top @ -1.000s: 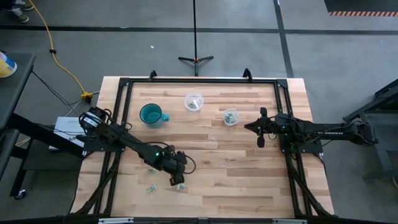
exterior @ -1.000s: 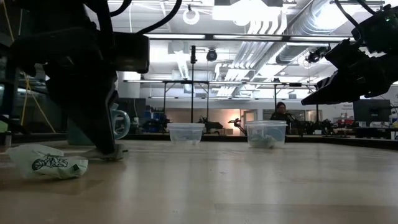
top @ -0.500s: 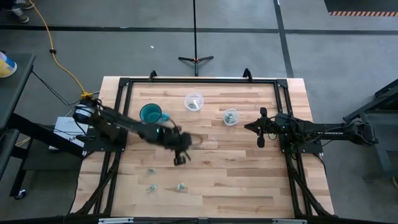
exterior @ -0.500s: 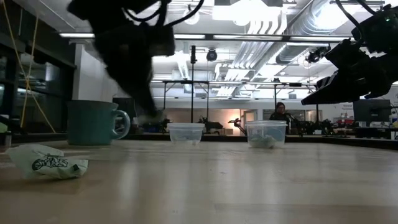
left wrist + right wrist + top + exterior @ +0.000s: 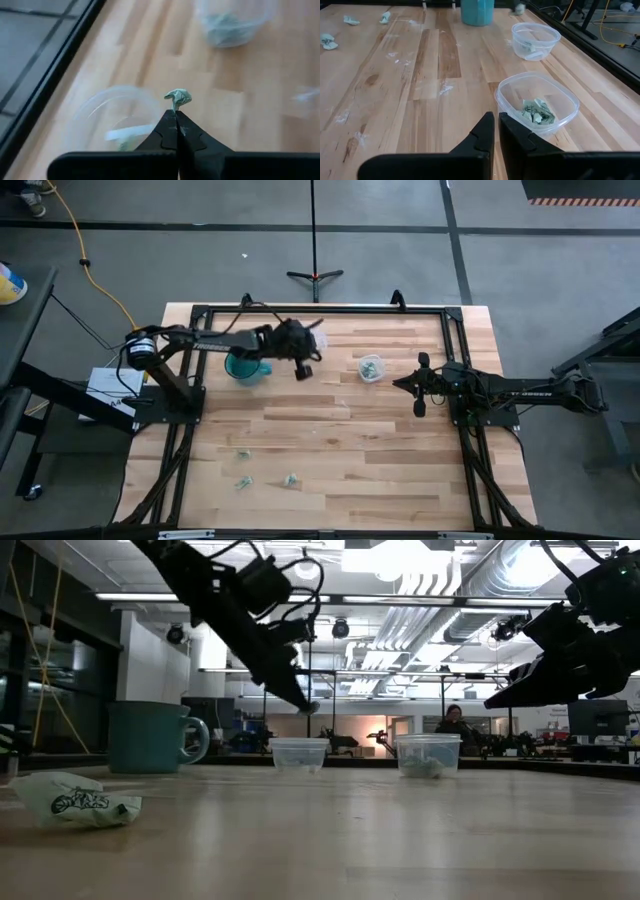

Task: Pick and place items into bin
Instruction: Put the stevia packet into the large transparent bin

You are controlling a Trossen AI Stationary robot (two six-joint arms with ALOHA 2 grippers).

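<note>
My left gripper [image 5: 302,370] hangs in the air beside the teal mug [image 5: 243,367], shut on one tiny pale green crumpled piece [image 5: 178,96]. In the left wrist view it is over the rim of a clear bin [image 5: 100,115]; in the low view its tip [image 5: 308,707] is well above that bin [image 5: 299,753]. A second clear bin [image 5: 371,367] holds green pieces. Three more pieces [image 5: 243,453], [image 5: 241,482], [image 5: 290,479] lie flat near the table's near edge. My right gripper [image 5: 400,385] waits shut in the air right of the second bin [image 5: 537,102]. My left gripper pinches the crumpled green piece by its lower end [image 5: 175,106] between its two fingertips [image 5: 170,120]. The fingers slant downward toward the bin. The piece sticks out past the fingertips and is lifted clear of table and bin.
The mug [image 5: 148,737] stands upright left of the bins. A black frame runs round the table edge [image 5: 320,309]. A crumpled green-and-white wrapper [image 5: 80,800] lies close to the low camera. Bare wood spreads over the table's middle [image 5: 340,440].
My left gripper has risen from the table near the near edge, where its fingertips were down among the loose pieces. It swung toward the far edge, past the mug, and now hangs over the clear bin with one piece lifted clear. My right arm kept still.
</note>
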